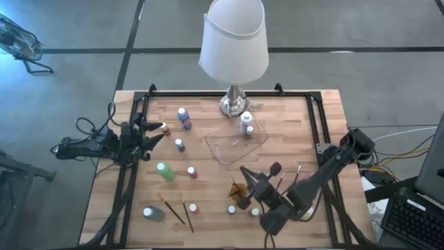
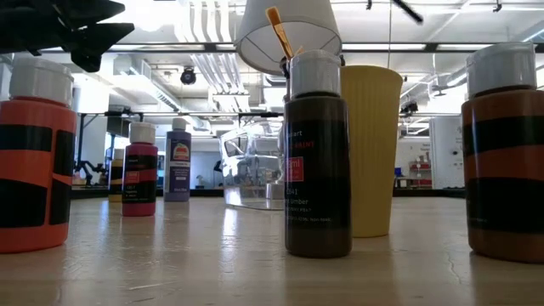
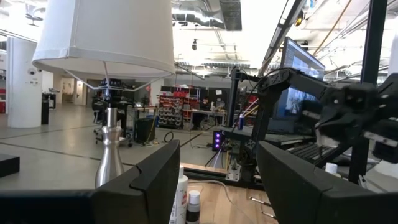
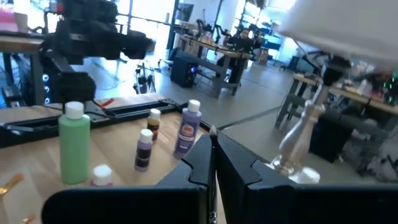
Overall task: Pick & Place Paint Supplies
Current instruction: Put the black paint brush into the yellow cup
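- Left gripper [image 1: 161,130], left-centre of the high view: fingers spread wide, nothing between them.
- Right gripper [image 1: 244,171], lower centre of the high view: fingers pressed together on a thin brush [image 4: 214,163].
- Paint bottles scattered: purple bottle [image 1: 184,118] upper centre, green bottle [image 1: 165,171] left of centre.
- Two more brushes [image 1: 177,211] lie at lower left.
- Clear tray [image 1: 258,143] lies below the lamp [image 1: 234,42].

The high camera is looking straight down over the wooden slatted table [image 1: 312,125]; the low one is peering level across it, close behind bottles. Both are catching the white-shaded metal lamp [image 1: 234,42].
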Robot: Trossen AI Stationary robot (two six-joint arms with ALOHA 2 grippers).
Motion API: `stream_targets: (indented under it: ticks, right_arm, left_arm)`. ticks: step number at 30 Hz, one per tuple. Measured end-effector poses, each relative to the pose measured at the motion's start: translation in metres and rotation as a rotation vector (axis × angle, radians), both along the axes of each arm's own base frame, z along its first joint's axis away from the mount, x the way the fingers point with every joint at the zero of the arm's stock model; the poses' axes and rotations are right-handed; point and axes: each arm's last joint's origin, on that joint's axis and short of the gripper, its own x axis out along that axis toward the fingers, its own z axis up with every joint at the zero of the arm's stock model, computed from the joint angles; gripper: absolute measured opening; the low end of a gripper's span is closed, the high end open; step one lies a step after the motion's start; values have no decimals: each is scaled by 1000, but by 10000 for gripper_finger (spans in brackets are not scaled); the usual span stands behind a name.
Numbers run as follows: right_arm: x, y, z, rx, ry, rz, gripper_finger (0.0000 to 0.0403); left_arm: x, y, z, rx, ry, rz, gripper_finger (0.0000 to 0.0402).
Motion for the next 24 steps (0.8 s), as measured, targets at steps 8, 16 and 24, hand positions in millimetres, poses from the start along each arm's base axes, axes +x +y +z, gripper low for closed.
stream_targets:
  ticks: [8,16,24]
  right_arm:
    - [21,7,39,-87,103,39,8]
    - [47,-18,75,-104,159,174,8]
    - [68,-40,99,-152,95,410,8]
  left_arm:
    - [0,0,0,0,1,0,218]
    - [0,0,0,0,1,-1,218]
    - [0,0,0,0,1,0,218]
